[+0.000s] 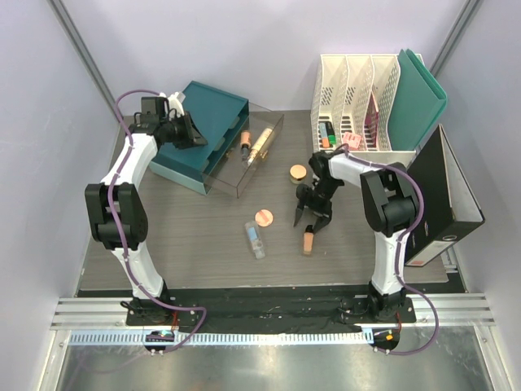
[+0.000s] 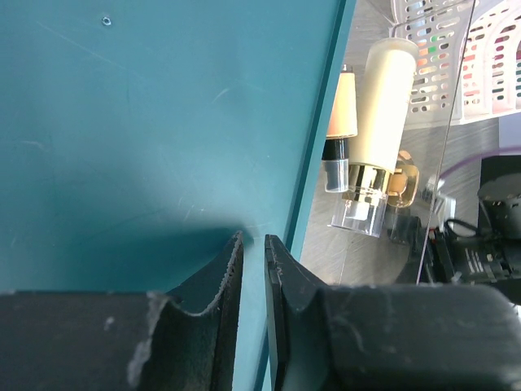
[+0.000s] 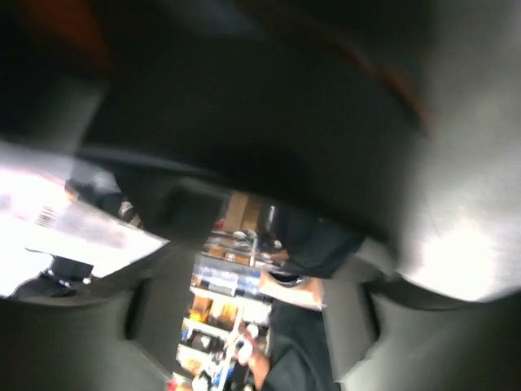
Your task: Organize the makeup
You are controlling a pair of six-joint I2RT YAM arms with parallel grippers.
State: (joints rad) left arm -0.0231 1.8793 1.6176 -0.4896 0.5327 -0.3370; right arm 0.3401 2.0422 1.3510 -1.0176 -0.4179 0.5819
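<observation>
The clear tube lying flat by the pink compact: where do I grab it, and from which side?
Take the clear plastic tube around the middle of its body, coming straight down from above. It lies flat on the grey table with its long axis roughly near-to-far, so fingers closing left-to-right across its narrow width should seat best.

"What's where on the desk [image 1: 179, 252]?"

"On my feed, the drawer unit [image 1: 199, 130] is back left. Its drawer [image 1: 244, 167] is pulled out rightward, with a left bottle [image 1: 243, 143] and a right bottle [image 1: 260, 144] in it. The jar [image 1: 298, 173] is just right of the drawer. The compact [image 1: 264, 217] is mid-desk, the tube [image 1: 256, 240] before it, and the near bottle [image 1: 308, 241] to their right. The file holders [image 1: 350, 90] are back right, and the binder [image 1: 448, 195] is at the right edge."
</observation>
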